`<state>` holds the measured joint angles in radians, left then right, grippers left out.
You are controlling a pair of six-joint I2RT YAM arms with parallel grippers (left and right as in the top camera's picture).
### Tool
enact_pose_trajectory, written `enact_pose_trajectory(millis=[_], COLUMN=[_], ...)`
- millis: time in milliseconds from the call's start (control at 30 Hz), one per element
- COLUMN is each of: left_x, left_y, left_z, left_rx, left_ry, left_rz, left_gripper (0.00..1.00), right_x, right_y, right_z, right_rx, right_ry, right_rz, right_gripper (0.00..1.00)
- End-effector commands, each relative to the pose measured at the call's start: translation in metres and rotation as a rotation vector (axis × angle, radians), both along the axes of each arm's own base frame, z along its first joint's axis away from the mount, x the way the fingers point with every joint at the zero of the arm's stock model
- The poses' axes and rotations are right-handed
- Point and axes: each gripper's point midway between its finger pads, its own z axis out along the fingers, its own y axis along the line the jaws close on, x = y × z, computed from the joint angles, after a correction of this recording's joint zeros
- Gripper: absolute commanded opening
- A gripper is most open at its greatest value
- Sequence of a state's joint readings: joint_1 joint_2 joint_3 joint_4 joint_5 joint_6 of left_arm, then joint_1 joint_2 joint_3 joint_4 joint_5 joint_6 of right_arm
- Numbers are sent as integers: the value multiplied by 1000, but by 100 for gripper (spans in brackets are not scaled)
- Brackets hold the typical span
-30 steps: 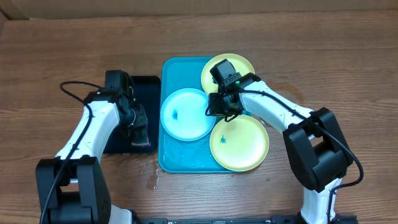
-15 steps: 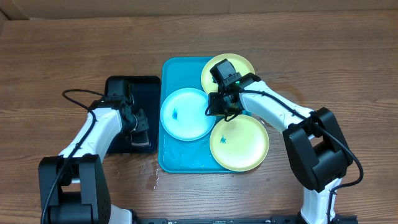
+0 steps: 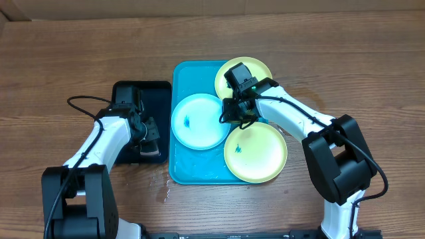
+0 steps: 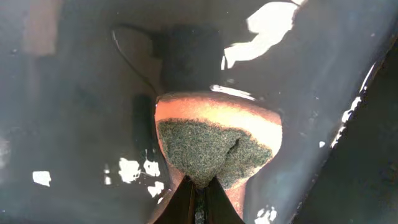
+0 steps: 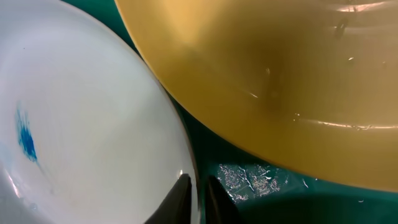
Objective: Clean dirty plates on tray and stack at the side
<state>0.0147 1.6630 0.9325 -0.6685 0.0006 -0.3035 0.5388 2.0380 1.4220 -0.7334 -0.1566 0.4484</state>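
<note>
Wood-grain table (image 3: 345, 53) seen from above, two white robot arms reaching in from the near edge. Between them lies the turquoise tray (image 3: 199, 167) holding three plates.

The right gripper (image 3: 232, 115) has its jaws set closely either side of the rim of the light blue plate (image 3: 198, 129), apparently pinching it. A small dark blue smudge (image 5: 26, 138) sits on the plate well to one side of those jaws. One yellow-green plate (image 3: 262, 156) lies just beside the jaws on their other side, and a second one (image 3: 257, 68) lies beyond them.

The left gripper (image 4: 198, 186) is down in the black tray (image 3: 156, 93), jaws clenched on an orange sponge (image 4: 214, 146) whose green scouring face bulges ahead of them.

The step in hand looks like fetching the sponge while the blue plate is steadied. Next, the sponge probably needs lifting clear of the black tray's rim and carrying over to the smudge, scouring face down, with the right jaws holding the plate firm.
</note>
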Motion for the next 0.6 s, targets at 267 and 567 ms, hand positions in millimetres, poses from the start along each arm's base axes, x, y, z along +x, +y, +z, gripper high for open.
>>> enact_pose_trajectory(millis=[267, 567], left_x=[47, 46], left_y=[19, 18], left_z=[75, 76], left_rx=[80, 82], left_ry=[-170, -177], left_rz=[-53, -57], left_gripper=[4, 4], right_x=[-3, -4], right_y=[1, 3], right_z=[-7, -7], right_rx=[-5, 9], right_ry=[16, 24], right_rz=[3, 8], right_gripper=[29, 22])
